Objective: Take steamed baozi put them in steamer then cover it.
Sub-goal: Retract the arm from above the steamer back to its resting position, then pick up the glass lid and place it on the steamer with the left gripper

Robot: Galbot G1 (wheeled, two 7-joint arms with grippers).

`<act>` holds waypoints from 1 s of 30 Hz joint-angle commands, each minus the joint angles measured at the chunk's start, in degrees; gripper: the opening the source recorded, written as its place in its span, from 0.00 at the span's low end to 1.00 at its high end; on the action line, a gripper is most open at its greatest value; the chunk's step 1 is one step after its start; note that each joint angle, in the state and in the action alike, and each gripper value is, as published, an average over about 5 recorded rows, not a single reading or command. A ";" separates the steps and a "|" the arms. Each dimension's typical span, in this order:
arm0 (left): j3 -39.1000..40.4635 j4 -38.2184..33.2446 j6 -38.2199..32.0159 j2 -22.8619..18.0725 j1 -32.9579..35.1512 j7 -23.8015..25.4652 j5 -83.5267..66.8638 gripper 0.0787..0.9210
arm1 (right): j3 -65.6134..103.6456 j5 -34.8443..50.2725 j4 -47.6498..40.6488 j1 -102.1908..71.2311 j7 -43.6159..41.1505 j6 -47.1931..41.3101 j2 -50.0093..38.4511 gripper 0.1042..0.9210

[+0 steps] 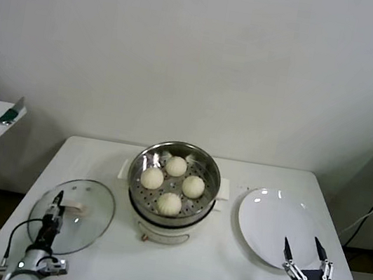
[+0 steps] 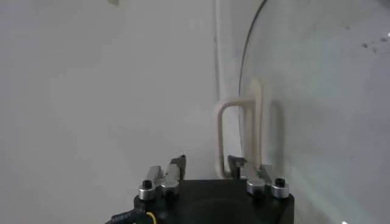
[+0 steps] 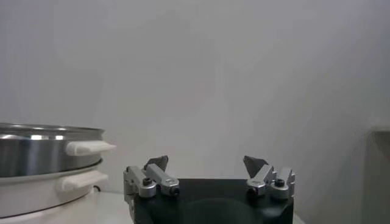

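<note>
Left gripper (image 1: 56, 206) sits at the white table's (image 1: 236, 276) front-left corner, over the round clear glass lid (image 1: 72, 216) lying flat there. Its jaws are half closed on either side of the lid's white loop handle (image 2: 239, 131); whether they touch it, cannot tell. Right gripper (image 1: 306, 257) hovers at the front-right edge, fingers spread wide, nothing held, over the near rim of the flat round white plate (image 1: 276, 222). Mid-table, toward the back edge: round shiny steel steamer (image 1: 173, 189) on a white base, uncovered. Four round off-white steamed baozi (image 1: 173, 183) sit on its perforated tray, close together.
</note>
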 commanded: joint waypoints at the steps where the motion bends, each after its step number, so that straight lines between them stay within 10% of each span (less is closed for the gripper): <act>1: 0.14 2.23 -0.15 -0.01 -0.89 -0.03 0.24 0.44 | 0.00 -0.42 0.23 0.01 -0.03 -0.01 0.42 0.88; 12: 0.15 -0.73 -1.16 0.25 -0.39 0.04 -1.85 0.09 | 0.27 -0.76 0.97 0.06 -0.04 -0.31 0.52 0.88; 30: -3.21 -30.33 7.08 10.91 4.24 16.23 -23.05 0.08 | 0.98 -2.19 1.27 0.27 0.49 -0.84 0.70 0.88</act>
